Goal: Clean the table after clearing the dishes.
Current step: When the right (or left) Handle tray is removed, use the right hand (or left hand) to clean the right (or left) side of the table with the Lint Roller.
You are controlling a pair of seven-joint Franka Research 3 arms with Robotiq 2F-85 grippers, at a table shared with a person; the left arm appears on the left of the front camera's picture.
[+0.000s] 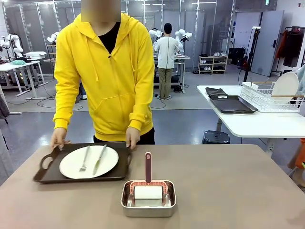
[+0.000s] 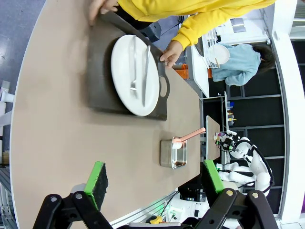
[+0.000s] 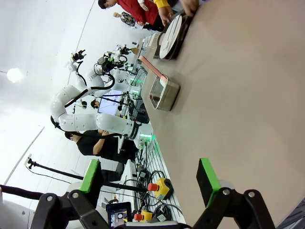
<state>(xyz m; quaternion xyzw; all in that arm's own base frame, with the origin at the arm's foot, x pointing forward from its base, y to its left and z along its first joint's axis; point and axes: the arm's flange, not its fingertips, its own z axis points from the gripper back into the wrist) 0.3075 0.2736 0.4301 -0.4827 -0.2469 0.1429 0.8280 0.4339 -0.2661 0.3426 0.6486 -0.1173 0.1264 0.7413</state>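
Dishes: one white plate with a fork and knife lying side by side on it, on a dark handled tray.
Where: at the table's far edge, toward its left corner. The tray's long axis runs along that edge.
Person: one hand is on the tray's far left corner, the other hand on its far right.
Direction: the tray lies ahead across the table, and we judge the left arm nearer.
Left gripper: fingers spread, holding nothing.
Right gripper: fingers likewise spread and empty.
Between: a steel pan holding a pink-handled scrubber, mid near edge.

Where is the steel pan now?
Front view: the small shiny steel rectangular pan sits centre-front on the taupe table, just right of the dark handled tray.
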